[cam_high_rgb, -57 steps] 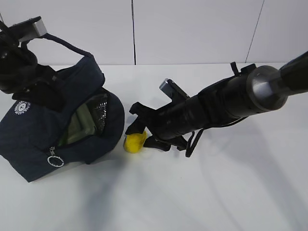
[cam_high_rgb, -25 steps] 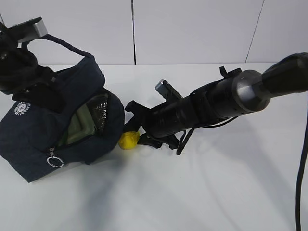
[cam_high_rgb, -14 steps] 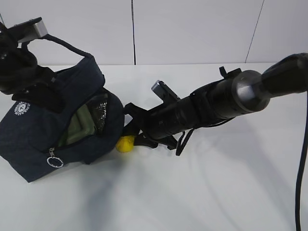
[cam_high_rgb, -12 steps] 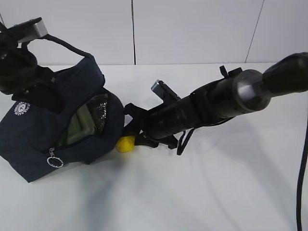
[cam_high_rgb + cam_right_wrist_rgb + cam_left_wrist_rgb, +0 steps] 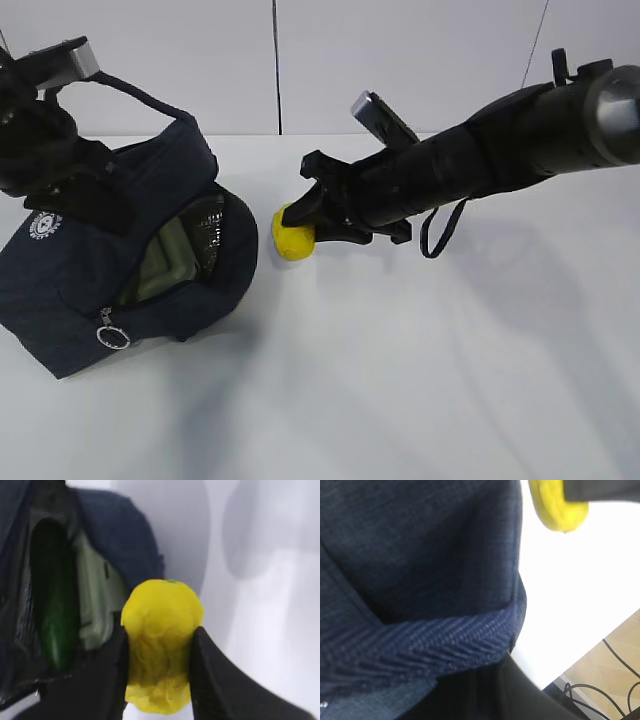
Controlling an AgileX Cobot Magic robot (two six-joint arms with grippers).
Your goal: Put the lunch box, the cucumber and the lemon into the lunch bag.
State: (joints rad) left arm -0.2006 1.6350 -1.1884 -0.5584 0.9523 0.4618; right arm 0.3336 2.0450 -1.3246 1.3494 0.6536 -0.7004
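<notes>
The navy lunch bag (image 5: 70, 270) lies at the left with its mouth open to the right. Inside it show the lunch box's pale green lid (image 5: 165, 262) and, in the right wrist view, the dark green cucumber (image 5: 55, 615) beside that lid (image 5: 95, 605). My right gripper (image 5: 305, 225) is shut on the yellow lemon (image 5: 291, 243) and holds it above the table, just right of the bag's mouth. The lemon (image 5: 161, 615) sits between both fingers (image 5: 210, 675). My left gripper (image 5: 100, 195) grips the bag's upper fabric; its dark finger (image 5: 490, 695) lies under the navy hem (image 5: 445, 635).
The white table (image 5: 420, 380) stretches to the right and front of the bag. The bag's zipper ring pull (image 5: 114, 335) hangs at its front. A loop handle (image 5: 140, 95) arches over the bag by the left arm. A white wall stands behind.
My right gripper has lifted the lemon off the table beside the bag and raised it up and a little right. The bag and left arm have not moved.
</notes>
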